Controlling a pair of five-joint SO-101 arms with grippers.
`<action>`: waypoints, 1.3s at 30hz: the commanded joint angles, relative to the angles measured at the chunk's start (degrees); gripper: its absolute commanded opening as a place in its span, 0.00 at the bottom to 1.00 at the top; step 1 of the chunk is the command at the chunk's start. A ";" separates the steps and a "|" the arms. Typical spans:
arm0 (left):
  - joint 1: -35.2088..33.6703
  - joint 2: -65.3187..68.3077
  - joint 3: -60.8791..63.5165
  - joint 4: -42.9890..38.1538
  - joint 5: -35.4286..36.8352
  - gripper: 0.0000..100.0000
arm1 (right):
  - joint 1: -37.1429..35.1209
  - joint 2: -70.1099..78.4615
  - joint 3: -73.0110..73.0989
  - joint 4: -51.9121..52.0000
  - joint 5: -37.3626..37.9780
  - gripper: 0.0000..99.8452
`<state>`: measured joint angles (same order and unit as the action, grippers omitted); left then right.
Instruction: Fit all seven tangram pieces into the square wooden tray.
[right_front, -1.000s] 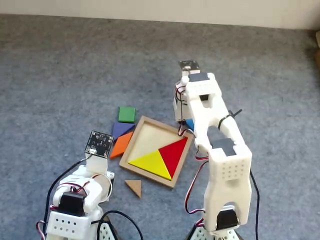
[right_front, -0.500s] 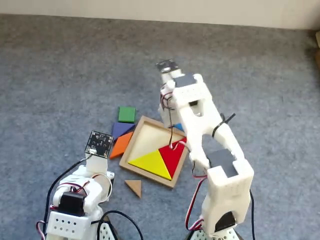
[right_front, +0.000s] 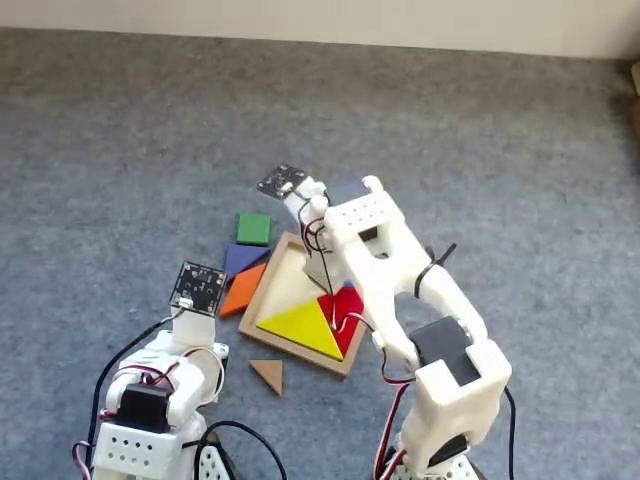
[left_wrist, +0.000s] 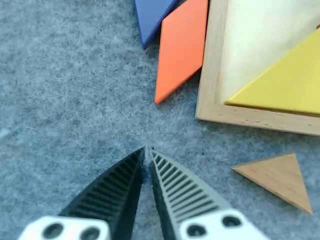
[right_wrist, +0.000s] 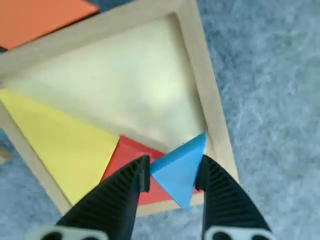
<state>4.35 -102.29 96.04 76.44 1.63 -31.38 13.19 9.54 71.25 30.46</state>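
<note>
Gripping a blue triangle (right_wrist: 180, 170) between its fingers, the right gripper (right_wrist: 173, 162) hangs over the tray (right_wrist: 200, 75). Just below it lies the red triangle (right_wrist: 125, 152), the yellow triangle (right_wrist: 65, 150) beside that, both seated in the tray. Left gripper (left_wrist: 148, 152): jaws closed on nothing, above carpet (left_wrist: 60, 100). Wood triangle (left_wrist: 275, 177) lies near its tips; orange piece (left_wrist: 182, 45) and indigo piece (left_wrist: 152, 15) lie farther off, outside the tray; green square (right_front: 253, 228) lies farthest.
</note>
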 joint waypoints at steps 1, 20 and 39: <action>-0.66 -1.36 1.10 0.35 0.53 0.00 | -0.13 -3.91 0.48 -4.26 3.43 0.14; -0.66 -1.36 1.10 0.35 0.53 0.00 | 1.36 -4.35 0.22 -1.36 5.71 0.25; -0.66 -2.07 1.10 0.35 0.53 0.00 | 0.40 -3.74 1.01 -10.24 -4.75 0.01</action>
<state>4.35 -102.29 96.04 76.44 1.63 -33.23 13.19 10.86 63.52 26.51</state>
